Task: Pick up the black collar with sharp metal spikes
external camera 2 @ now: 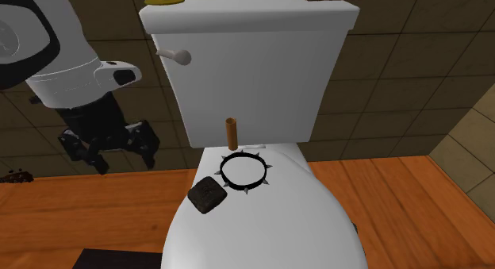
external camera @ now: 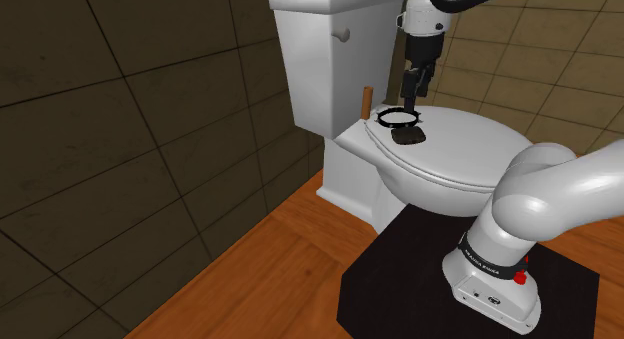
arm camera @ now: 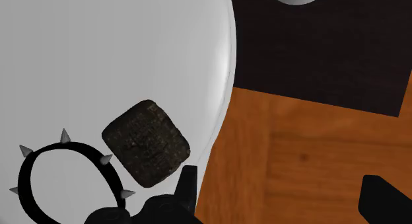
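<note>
Open pincer (external camera 2: 115, 154) hovers off-centre from the spiked black collar (external camera 2: 224, 172); descending here would come down beside the neighbouring dark pad (external camera 2: 208, 195) instead.

- Open air stood above the collar (external camera 2: 242, 171), which lay flat on the closed toilet lid (external camera 2: 270, 228).
- A dark square block (external camera 2: 208, 196) lay just beside the collar on the second exterior view's left, crowding that side.
- A brown upright peg (external camera 2: 231, 132) stood just beyond the collar, with the tank (external camera 2: 254, 61) rising as a wall behind it.
- The lid's near part lay bare.
- The gripper (external camera 2: 127, 164), fingers apart, hung in open air by the lid's edge, near the block.
</note>
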Available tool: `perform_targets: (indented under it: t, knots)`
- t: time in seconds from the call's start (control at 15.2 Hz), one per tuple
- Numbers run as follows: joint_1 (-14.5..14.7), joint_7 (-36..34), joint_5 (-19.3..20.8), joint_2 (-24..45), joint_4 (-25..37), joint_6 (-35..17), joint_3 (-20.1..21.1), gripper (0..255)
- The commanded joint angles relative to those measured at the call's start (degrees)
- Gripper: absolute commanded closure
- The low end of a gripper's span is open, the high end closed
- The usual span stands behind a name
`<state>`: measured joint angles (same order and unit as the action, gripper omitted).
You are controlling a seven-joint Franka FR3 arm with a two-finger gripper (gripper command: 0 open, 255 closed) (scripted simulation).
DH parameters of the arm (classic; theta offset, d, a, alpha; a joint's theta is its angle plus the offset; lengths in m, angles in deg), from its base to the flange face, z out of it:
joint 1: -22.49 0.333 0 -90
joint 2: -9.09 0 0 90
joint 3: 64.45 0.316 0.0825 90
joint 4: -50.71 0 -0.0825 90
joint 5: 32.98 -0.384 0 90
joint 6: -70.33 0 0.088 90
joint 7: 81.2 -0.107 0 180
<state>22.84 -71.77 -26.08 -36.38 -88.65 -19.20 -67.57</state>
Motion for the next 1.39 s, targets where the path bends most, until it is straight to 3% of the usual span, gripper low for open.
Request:
perform_targets:
  t: [0.0, 0.66, 1.32]
  knots:
    - [0.0, 0.0, 0.0, 0.0, 0.0, 0.0, 0.0, 0]
    - [-3.41, 2.31, 1.76, 18.78, 3.84, -14.44, -7.91, 0]
    - [-5.55, 6.22, -1.64, 38.05, 12.32, -24.29, -14.13, 0]
